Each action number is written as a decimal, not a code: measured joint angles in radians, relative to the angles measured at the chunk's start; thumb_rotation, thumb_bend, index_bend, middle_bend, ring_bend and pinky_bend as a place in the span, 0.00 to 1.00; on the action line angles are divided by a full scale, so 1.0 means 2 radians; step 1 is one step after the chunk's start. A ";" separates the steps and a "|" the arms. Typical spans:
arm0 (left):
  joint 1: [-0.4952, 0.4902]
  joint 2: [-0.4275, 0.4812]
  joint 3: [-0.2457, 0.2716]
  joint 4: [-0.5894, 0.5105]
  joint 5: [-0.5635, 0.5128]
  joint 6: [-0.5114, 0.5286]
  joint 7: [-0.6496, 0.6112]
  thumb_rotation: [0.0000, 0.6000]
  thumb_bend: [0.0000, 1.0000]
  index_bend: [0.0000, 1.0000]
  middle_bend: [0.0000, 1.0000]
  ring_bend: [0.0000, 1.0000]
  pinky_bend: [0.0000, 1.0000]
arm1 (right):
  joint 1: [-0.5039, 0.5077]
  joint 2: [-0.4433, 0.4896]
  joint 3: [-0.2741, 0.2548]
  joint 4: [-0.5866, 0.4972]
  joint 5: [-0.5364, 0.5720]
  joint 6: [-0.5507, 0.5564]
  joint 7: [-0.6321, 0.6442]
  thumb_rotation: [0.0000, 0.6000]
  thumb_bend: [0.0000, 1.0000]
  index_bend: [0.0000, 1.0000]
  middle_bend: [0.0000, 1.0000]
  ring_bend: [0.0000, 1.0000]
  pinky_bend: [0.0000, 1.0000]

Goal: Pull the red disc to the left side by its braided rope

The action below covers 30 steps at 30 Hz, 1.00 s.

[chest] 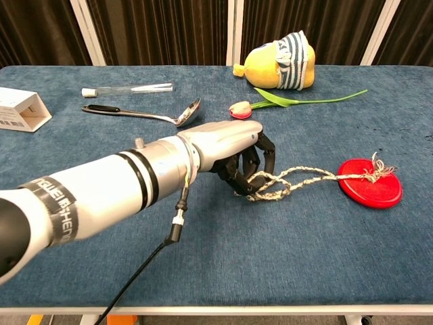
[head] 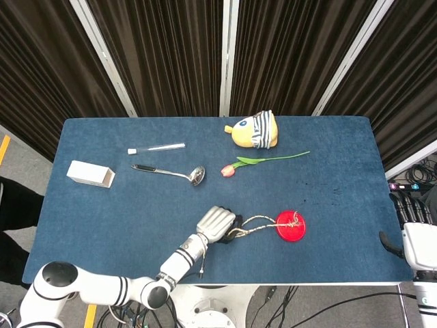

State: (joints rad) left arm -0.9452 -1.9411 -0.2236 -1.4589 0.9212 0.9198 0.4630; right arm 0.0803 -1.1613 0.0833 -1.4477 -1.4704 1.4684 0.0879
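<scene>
Red disc point(head: 290, 226) flat on blue worktop point(head: 102, 212), near front edge, right of centre. Braided rope point(chest: 298, 177), beige with dark flecks, knotted at disc top with frayed ends, running left in loose loops. Far end of rope lifted slightly, caught under curled dark fingers point(chest: 254, 166) of left hand point(head: 217, 223).

So I'm set up at a rectangular table with a dark blue felt-like top point(head: 102, 212), pale edge along the front. Behind it hang dark brown pleated curtains point(head: 164, 55) split by white metal bars point(head: 229, 55). Grey floor point(head: 20, 164) with a yellow stripe point(head: 4, 147) on the left.
</scene>
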 measured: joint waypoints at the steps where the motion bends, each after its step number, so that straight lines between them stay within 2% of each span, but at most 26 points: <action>1: 0.001 0.000 0.000 0.000 0.000 0.001 0.000 1.00 0.50 0.52 0.73 0.45 0.42 | 0.000 0.000 0.000 0.000 0.000 0.000 -0.001 1.00 0.23 0.00 0.00 0.00 0.00; 10: 0.008 -0.001 0.005 0.007 0.013 0.010 -0.010 1.00 0.53 0.59 0.80 0.51 0.45 | 0.001 0.000 0.001 0.000 0.003 -0.004 -0.001 1.00 0.24 0.00 0.00 0.00 0.00; 16: 0.021 0.014 0.009 -0.003 0.029 0.023 -0.020 1.00 0.53 0.61 0.82 0.52 0.45 | 0.001 -0.001 0.000 0.001 0.002 -0.005 0.000 1.00 0.24 0.00 0.00 0.00 0.00; 22: 0.040 0.048 0.016 -0.026 0.042 0.035 -0.033 1.00 0.54 0.63 0.83 0.52 0.45 | 0.002 -0.001 -0.001 -0.003 0.001 -0.007 -0.007 1.00 0.24 0.00 0.00 0.00 0.00; 30: 0.082 0.124 0.033 -0.064 0.066 0.057 -0.069 1.00 0.54 0.66 0.83 0.53 0.45 | 0.006 -0.003 -0.003 -0.014 0.000 -0.012 -0.022 1.00 0.24 0.00 0.00 0.00 0.00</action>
State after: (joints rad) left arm -0.7809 -1.6940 -0.1585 -1.5867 1.0532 1.0330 0.3254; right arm 0.0918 -1.1669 0.0782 -1.4753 -1.4702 1.4445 0.0443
